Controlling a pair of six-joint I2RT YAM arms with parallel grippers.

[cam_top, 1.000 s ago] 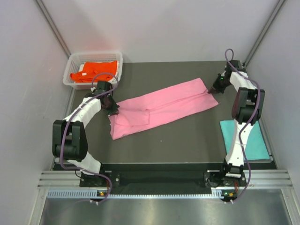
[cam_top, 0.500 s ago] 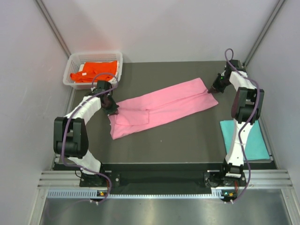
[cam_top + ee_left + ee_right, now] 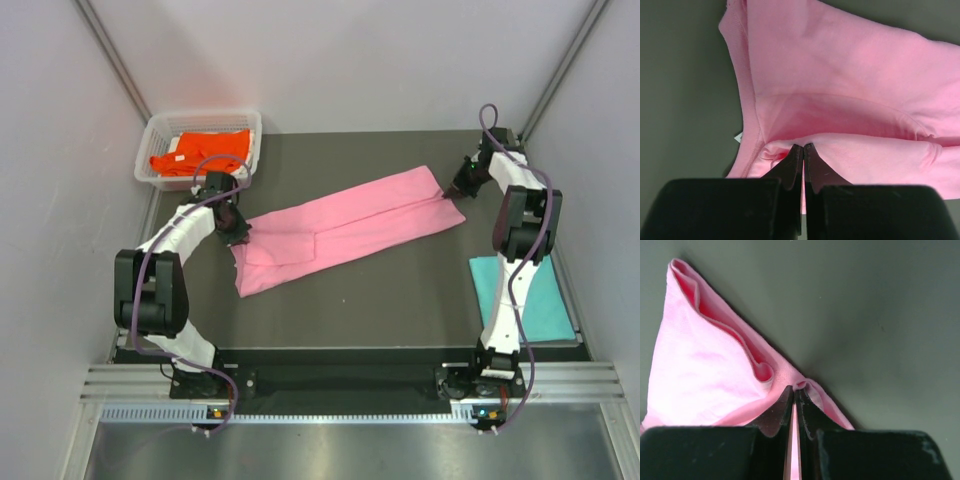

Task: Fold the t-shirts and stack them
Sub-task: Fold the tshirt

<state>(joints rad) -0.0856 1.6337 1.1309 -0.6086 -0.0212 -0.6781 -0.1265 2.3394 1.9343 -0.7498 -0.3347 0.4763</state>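
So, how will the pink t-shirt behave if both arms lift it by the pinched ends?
Probably floppy: the pink t-shirt bunches into soft folds where each arm's jaws are shut on it, so its middle would likely sag. Likely light, since the thin cloth lies flat on the table. Unlikely to slip: the cloth looks matte and tightly pinched.

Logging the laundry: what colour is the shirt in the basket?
The shirt is bright orange, clearest in the top external view.
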